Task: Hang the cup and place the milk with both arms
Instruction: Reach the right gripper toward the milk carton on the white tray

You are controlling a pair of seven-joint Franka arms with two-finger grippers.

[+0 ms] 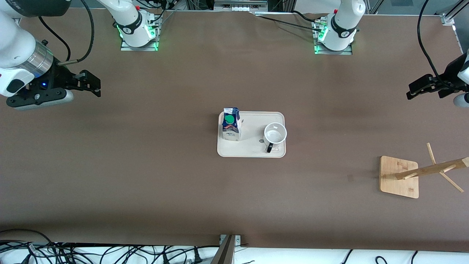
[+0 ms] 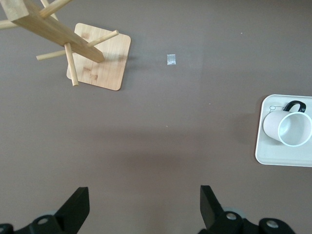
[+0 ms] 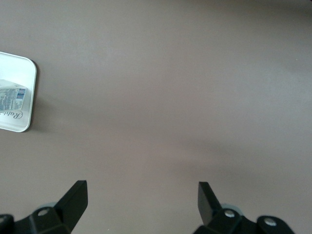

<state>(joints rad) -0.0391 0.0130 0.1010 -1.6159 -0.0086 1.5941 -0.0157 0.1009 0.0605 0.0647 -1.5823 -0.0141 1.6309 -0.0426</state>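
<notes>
While both hands (image 1: 96, 88) (image 1: 411, 93) hang open, cup (image 1: 275, 134), milk (image 1: 231, 124) well apart

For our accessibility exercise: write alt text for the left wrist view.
The open left gripper hovers over bare brown table. A wooden cup rack on a square base stands apart from a white tray at the picture's edge, which holds the white cup with its black handle.

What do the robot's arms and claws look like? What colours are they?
Both arms are white and rounded, with black bands at the joints and black cables looping off them. Their bases glow green. The right arm has a shiny silver ring before its black wrist, where a small blue light shows. Each ends in a black claw, the right claw and the left claw, with two flat, wedge-shaped fingers.
</notes>
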